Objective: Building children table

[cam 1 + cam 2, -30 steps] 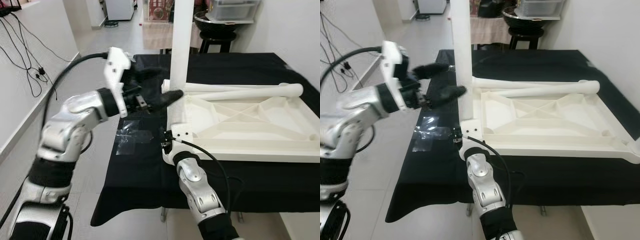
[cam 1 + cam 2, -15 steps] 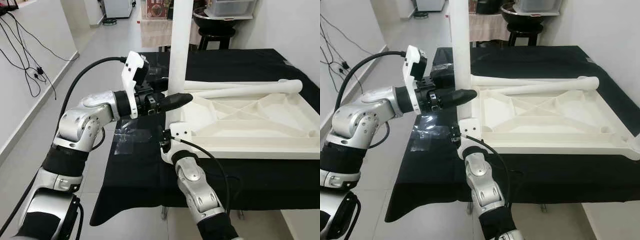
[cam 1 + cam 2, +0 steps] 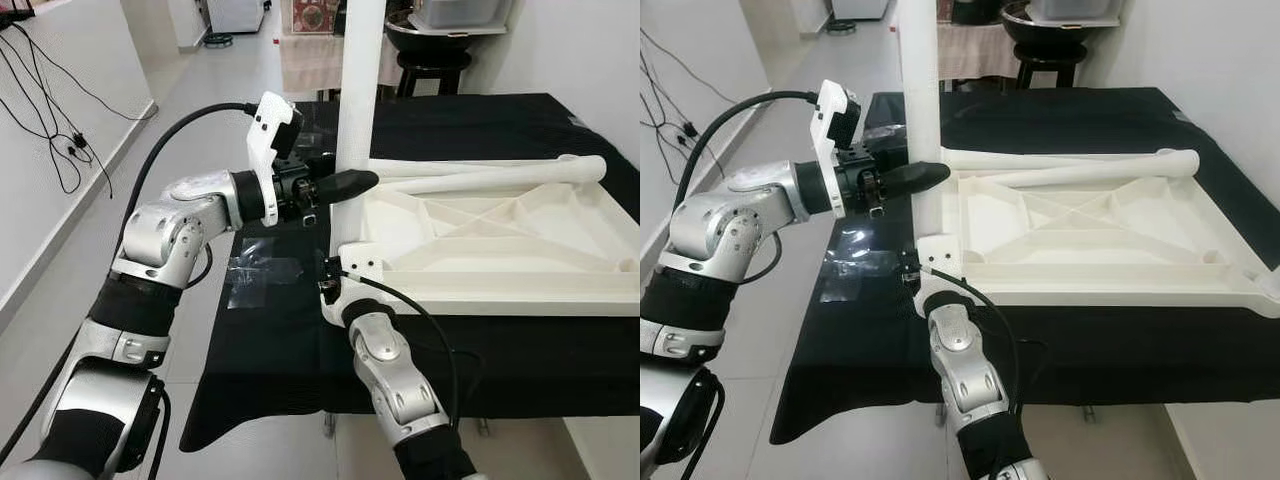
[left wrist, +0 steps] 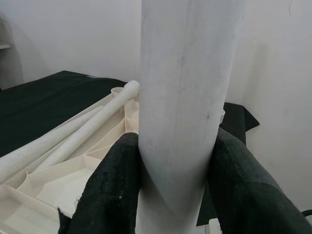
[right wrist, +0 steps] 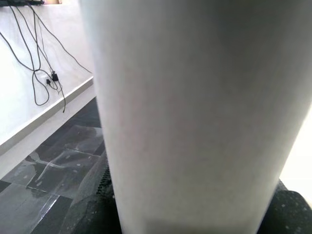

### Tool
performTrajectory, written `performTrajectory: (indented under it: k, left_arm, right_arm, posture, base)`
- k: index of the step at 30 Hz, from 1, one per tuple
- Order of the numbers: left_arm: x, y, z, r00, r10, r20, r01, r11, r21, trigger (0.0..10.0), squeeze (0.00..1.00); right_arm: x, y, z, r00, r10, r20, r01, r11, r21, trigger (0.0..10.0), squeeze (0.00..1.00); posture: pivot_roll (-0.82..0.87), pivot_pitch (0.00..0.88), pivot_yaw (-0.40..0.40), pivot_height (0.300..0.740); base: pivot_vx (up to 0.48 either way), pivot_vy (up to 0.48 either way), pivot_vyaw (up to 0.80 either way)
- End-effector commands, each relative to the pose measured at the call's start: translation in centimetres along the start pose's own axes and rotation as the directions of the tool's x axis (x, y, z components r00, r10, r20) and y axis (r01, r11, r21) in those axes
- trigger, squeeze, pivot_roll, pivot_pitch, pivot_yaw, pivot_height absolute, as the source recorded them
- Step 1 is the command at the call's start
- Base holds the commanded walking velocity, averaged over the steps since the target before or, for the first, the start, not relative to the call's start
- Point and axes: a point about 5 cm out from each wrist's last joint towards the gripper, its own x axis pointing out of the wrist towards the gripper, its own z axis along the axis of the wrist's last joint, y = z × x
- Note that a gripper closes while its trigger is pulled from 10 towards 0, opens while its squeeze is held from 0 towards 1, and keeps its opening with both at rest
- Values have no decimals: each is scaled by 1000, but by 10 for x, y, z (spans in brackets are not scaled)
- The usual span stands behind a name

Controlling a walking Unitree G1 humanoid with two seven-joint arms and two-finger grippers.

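Worktop (image 3: pixel 500 125) draped in black cloth, carrying the white children's tabletop (image 3: pixel 500 250) laid upside down, ribbed underside up. One white leg (image 3: pixel 358 100) stood upright at the tabletop's near left corner, rising out of the top of the head views. Two more loose legs (image 3: pixel 490 178) lay flat along the far edge of the tabletop, side by side and touching.

Left claw (image 3: pixel 350 183) reached in from the left at mid-height of the upright leg. Left wrist view showed one black finger (image 4: pixel 109 187) on each side of the leg, both pressed against it: clamped on the upright leg.

Right claw (image 3: pixel 340 275) was low at the corner socket, at the foot of the same leg, arm coming up from below the worktop's near edge. Right wrist view had the leg (image 5: pixel 195 112) very close, dark finger material at its sides; appeared to grip the leg's base.

A patch of clear tape (image 3: pixel 260 275) lay on the cloth left of the corner. Black stool (image 3: pixel 435 60) beyond the worktop's far end.
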Motion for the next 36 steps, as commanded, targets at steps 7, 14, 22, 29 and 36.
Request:
performTrajectory:
  k: [7,14,22,29,36]
  left_arm:
    - [-2,-2,-4,999,-22,-27,21,1000,-17,0,0]
    - [-4,-2,-3,1000,-21,-24,20,1000,-20,0,0]
    - [-6,-5,-6,999,-32,-27,31,999,-27,0,0]
    - [-5,-7,-6,999,-45,-26,44,999,-28,0,0]
    - [-4,-9,-6,998,-56,-28,55,998,-28,0,0]
  right_arm:
    - [4,20,18,974,221,50,-225,967,116,10000,1000]
    - [12,0,51,884,439,161,-438,898,-45,10000,678]
    - [18,-36,76,632,775,-12,-740,598,-308,10000,0]
    - [30,-43,83,592,805,-26,-784,568,-251,392,0]
    - [33,-47,78,507,860,-59,-852,489,-185,0,0]
  posture:
    - [38,139,45,740]
    - [37,139,36,740]
    - [43,141,40,740]
    - [47,141,42,740]
    - [49,140,44,740]
  base:
    - [0,0,0]
    - [0,0,0]
    - [0,0,0]
    - [0,0,0]
    - [0,0,0]
